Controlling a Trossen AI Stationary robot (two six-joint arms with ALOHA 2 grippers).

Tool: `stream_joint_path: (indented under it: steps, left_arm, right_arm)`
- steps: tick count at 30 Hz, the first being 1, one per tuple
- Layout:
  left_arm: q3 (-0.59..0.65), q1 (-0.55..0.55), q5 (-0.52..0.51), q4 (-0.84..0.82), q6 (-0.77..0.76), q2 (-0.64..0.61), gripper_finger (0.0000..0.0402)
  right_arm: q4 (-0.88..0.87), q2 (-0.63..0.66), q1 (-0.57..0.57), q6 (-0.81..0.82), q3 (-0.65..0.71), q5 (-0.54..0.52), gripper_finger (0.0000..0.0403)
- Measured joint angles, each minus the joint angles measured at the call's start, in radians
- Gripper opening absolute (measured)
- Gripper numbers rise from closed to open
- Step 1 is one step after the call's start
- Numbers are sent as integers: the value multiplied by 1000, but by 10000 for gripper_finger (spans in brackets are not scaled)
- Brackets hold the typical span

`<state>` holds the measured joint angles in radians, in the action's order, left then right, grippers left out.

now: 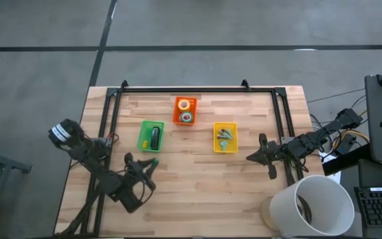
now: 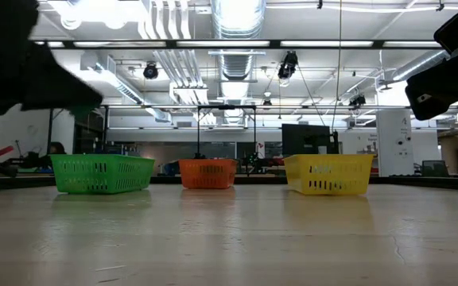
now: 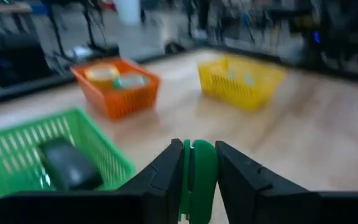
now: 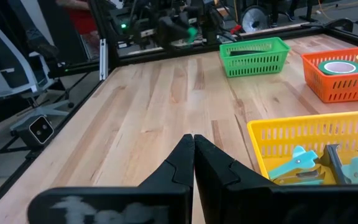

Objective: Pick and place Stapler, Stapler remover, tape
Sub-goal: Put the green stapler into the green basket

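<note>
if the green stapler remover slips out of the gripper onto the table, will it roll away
Probably not. The left gripper pinches the green tape roll on edge, so dropped that way it may land on its round rim and roll across the bare table. It looks thin, so it would probably soon tip flat. It seems stiff, holding shape between the fingers.
</note>
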<state>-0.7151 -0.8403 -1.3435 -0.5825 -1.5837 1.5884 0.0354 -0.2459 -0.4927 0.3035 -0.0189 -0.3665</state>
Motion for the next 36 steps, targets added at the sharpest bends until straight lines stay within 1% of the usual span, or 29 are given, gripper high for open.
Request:
stream_joint_path:
  steps: [4,6,10,13,15,21,25,27,31,36]
  left_arm:
    - [0,63,-103,3,-14,0,92]
    - [0,99,-136,2,27,0,92]
    - [0,175,-151,-16,132,0,92]
    - [0,241,-147,-28,141,0,92]
    - [0,282,-129,-32,142,0,92]
    - [2,408,-65,-126,105,-1,92]
    - [2,496,45,-175,35,-1,92]
    - [2,530,114,-177,36,-1,92]
    - [10,577,214,-178,37,-1,92]
    - [18,594,274,-178,-9,-1,92]
  right_arm:
    - [0,0,0,0,0,0,8]
    - [0,0,0,0,0,0,8]
    - [0,0,0,0,0,0,8]
    - [0,0,0,0,0,0,8]
    - [0,0,0,0,0,0,8]
    - [0,0,0,0,0,0,8]
    - [0,0,0,0,0,0,8]
    - [0,0,0,0,0,0,8]
    - [0,0,0,0,0,0,8]
    - [0,0,0,0,0,0,8]
